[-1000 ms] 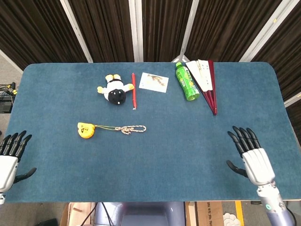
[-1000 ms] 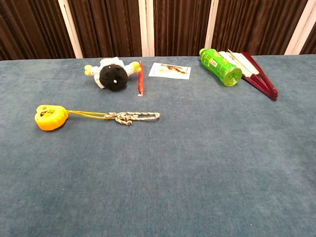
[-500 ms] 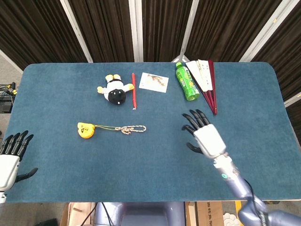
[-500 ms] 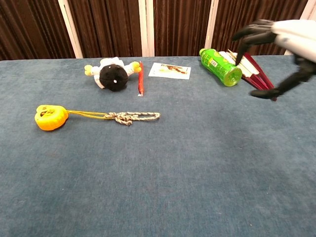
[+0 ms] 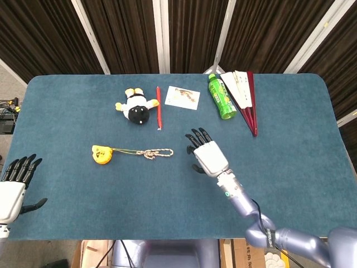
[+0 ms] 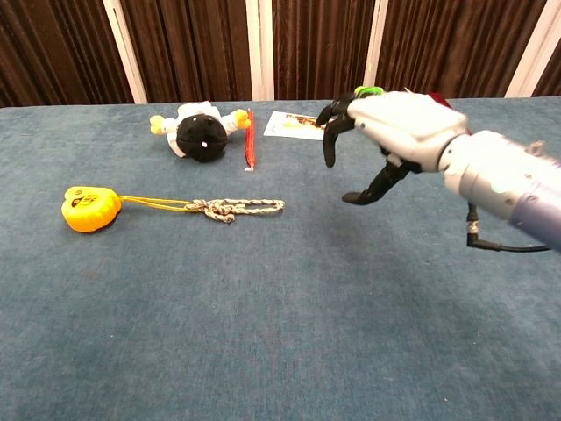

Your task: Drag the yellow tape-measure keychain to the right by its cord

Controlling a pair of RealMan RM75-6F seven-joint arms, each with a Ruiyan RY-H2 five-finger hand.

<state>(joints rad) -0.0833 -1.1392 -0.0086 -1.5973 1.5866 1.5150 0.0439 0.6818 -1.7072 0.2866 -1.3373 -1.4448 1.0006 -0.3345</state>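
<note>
The yellow tape-measure keychain (image 5: 101,154) (image 6: 90,209) lies left of centre on the blue table. Its cord (image 5: 146,152) (image 6: 219,207) runs to the right and ends in a braided, knotted loop. My right hand (image 5: 206,154) (image 6: 386,123) hovers above the table just right of the cord's free end, fingers spread and holding nothing. My left hand (image 5: 13,187) hovers open at the table's near left edge, far from the keychain, and shows only in the head view.
At the back lie a black and white plush toy (image 5: 136,108) (image 6: 199,131), a red pen (image 5: 158,107) (image 6: 250,138), a small card (image 5: 182,97) (image 6: 300,125), a green bottle (image 5: 221,97) and a folded fan (image 5: 246,99).
My right hand has swept left from the table's near right side to just right of the cord's end. The keychain, cord and left hand have stayed put.
</note>
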